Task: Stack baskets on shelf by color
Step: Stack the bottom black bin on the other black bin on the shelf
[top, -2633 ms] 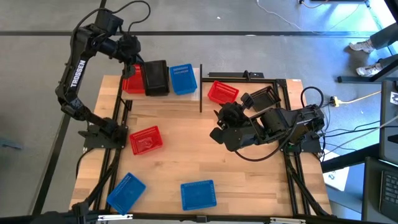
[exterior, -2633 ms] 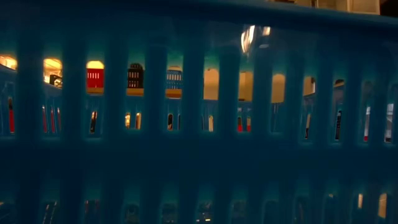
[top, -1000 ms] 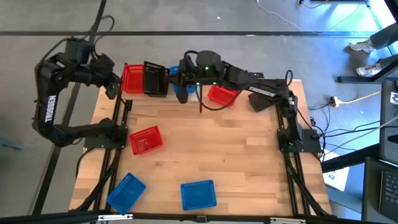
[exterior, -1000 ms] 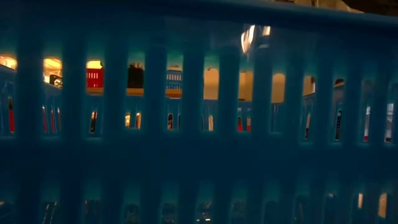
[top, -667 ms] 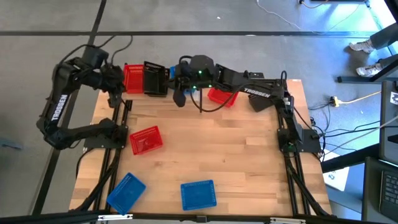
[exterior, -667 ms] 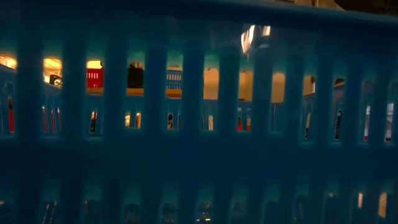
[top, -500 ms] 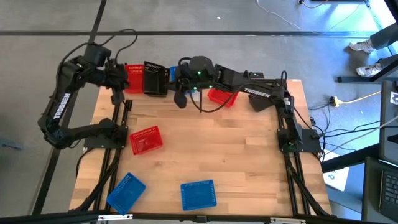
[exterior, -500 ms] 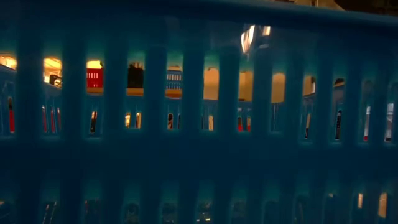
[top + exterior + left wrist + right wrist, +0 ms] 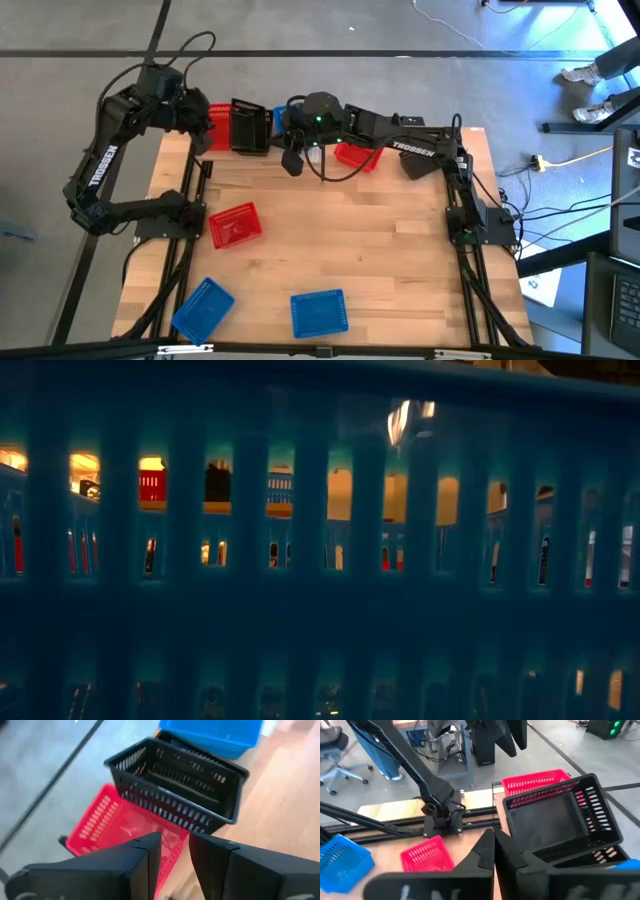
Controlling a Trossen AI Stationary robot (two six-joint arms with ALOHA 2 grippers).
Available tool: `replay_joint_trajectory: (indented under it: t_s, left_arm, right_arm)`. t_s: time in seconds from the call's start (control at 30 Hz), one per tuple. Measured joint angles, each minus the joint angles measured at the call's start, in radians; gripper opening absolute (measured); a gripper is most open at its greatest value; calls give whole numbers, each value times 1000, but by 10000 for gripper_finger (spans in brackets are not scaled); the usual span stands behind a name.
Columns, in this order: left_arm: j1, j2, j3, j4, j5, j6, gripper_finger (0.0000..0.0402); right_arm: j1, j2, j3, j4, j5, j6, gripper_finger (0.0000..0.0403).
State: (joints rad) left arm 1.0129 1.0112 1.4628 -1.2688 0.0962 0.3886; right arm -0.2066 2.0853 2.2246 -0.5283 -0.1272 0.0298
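step: sorting looks about half done, I'd go for a loose red next and come down square over its rim

left gripper [image 9: 174,855]: far left over the shelf red basket [image 9: 107,822], jaws barely parted, empty

right gripper [image 9: 494,851]: by the black basket [image 9: 560,820], fingers closed, empty

baskets: black holds nothing, loose red basket [image 9: 233,224] and two blue baskets [image 9: 318,312] wait nearer

Left arm bent high, elbow raised, reaching toward the far left corner of the bench [image 9: 400,250]; left gripper [image 9: 203,127] there, fingers [image 9: 145,865] parted by a narrow gap. Right arm stretched long across the far edge toward the left; right gripper [image 9: 293,160] angled down, fingers [image 9: 485,852] pressed together.
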Motion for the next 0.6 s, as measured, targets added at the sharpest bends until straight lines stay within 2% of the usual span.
replay_joint_trajectory:
  t_s: [0.1,0.27,0.6]
  left_arm:
    - [-9,6,0,-5,-5,-61,93]
    - [-9,4,0,-4,4,-77,93]
    - [-9,6,-84,3,1,-227,93]
  right_arm:
    - [0,1,0,-10,-4,-91,0]
    - [0,28,1,-15,-31,-236,0]
    - [-1,121,1,143,-30,-252,0]
